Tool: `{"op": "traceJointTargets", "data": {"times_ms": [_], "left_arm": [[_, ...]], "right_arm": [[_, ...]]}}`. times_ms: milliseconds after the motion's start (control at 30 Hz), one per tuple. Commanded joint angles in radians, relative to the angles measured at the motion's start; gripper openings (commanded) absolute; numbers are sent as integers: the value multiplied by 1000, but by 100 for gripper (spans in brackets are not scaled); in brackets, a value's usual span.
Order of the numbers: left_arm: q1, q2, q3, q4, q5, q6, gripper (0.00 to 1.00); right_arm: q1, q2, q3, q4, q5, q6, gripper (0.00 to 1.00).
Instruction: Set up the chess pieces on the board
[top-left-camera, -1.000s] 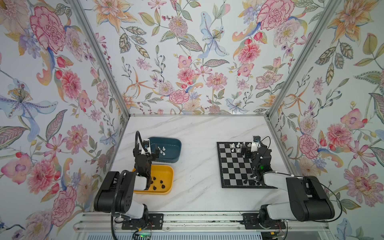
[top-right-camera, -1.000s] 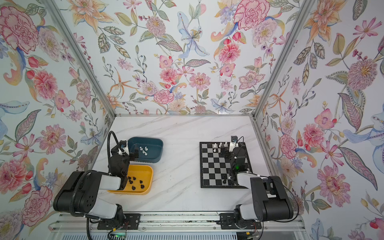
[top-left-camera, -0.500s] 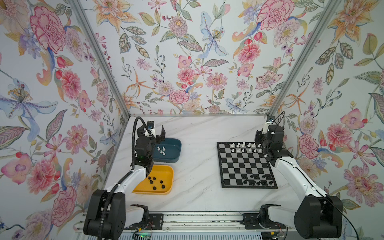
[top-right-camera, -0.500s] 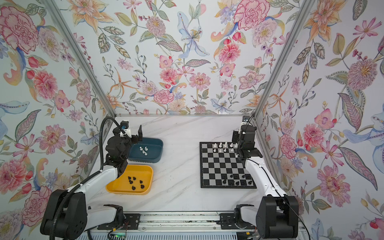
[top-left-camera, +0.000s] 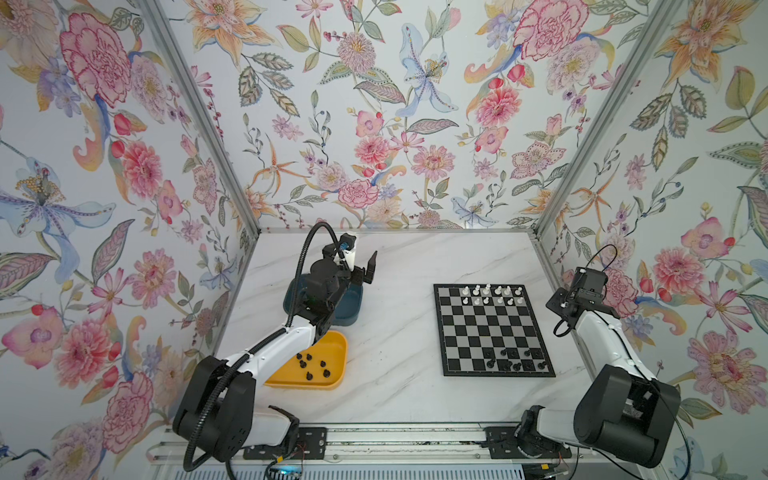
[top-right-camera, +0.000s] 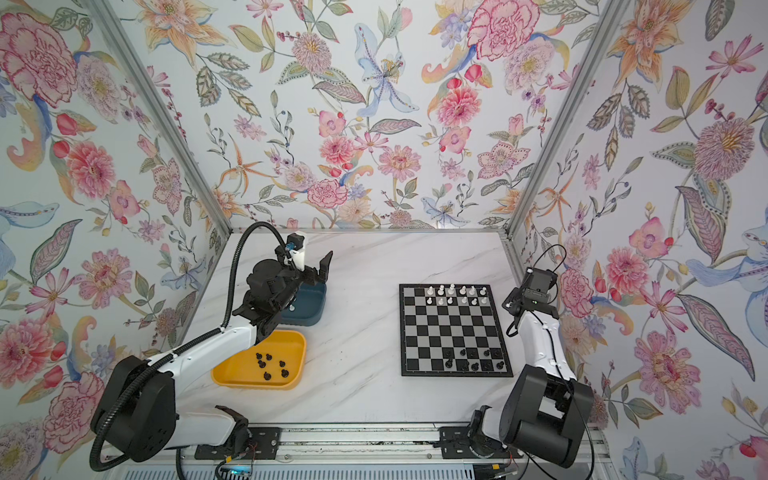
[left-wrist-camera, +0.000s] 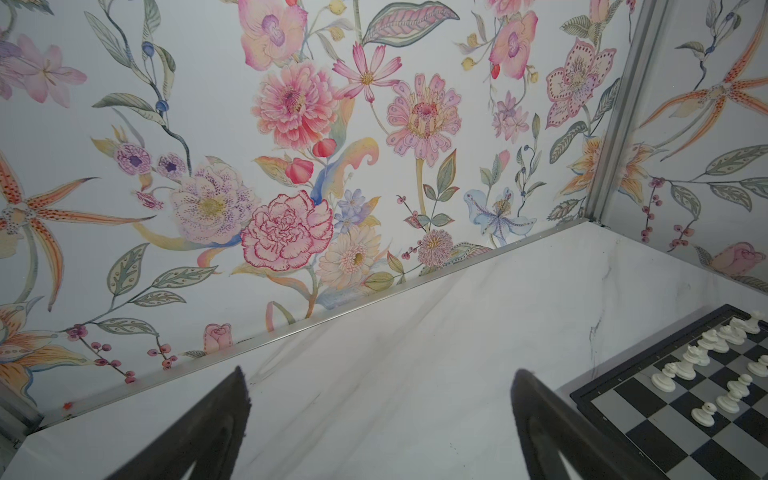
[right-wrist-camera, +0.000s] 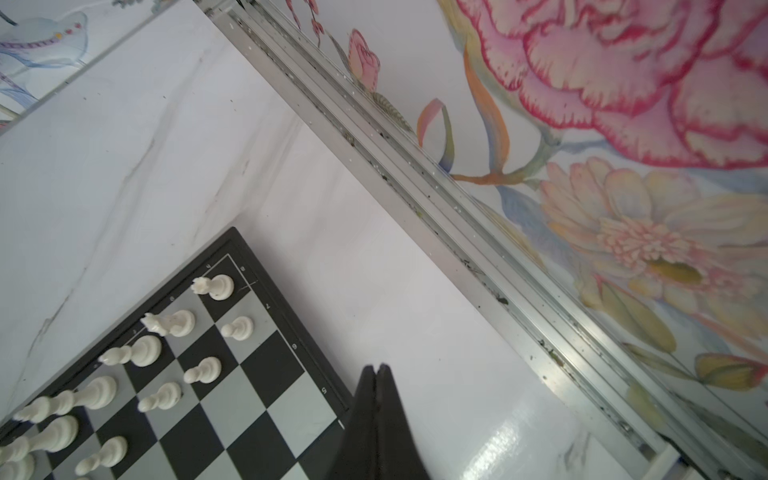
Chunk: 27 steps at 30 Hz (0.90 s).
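The left gripper is hanging wide open, empty, by the teal tray. The right gripper is staying... no: is closing on nothing, just beside the board corner.

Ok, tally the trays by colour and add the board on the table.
Teal tray: 1
Yellow tray: 1
Chessboard: 1
Total: 3
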Motion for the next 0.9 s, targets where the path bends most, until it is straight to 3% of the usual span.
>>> {"op": "traceJointTargets", "data": {"times_ms": [0, 467, 867], "left_arm": [[-24, 36, 40, 0, 25, -31, 99], [-40, 173, 196, -17, 34, -41, 99], [-41, 286, 275, -14, 63, -57, 99]], "right_arm": [[-29, 59, 29, -76, -73, 58, 0], [-125, 175, 57, -142, -176, 84, 0], [-128, 97, -95, -138, -204, 164, 0]]}}
